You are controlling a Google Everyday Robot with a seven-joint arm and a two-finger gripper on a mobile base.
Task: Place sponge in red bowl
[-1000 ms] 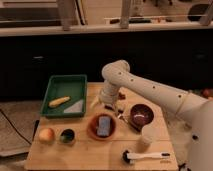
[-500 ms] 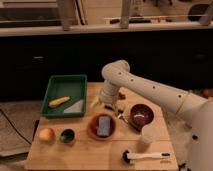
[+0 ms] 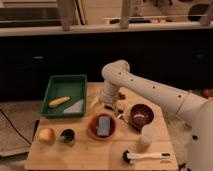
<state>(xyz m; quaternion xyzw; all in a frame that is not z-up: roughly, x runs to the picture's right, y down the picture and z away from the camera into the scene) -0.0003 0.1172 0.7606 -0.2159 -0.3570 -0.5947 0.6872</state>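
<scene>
The blue-grey sponge (image 3: 103, 125) lies inside the shallow terracotta red bowl (image 3: 92, 128) near the middle of the wooden table. My gripper (image 3: 108, 106) hangs at the end of the white arm just above and behind the bowl, apart from the sponge. The white arm reaches in from the right.
A darker maroon bowl (image 3: 141, 115) stands right of the red bowl. A green tray (image 3: 56, 84) at the left holds a banana (image 3: 59, 101) and a pale grey triangular piece (image 3: 76, 106). An orange fruit (image 3: 46, 134), a dark green cup (image 3: 67, 135), a white cup (image 3: 145, 137) and a brush (image 3: 145, 157) stand near the front edge.
</scene>
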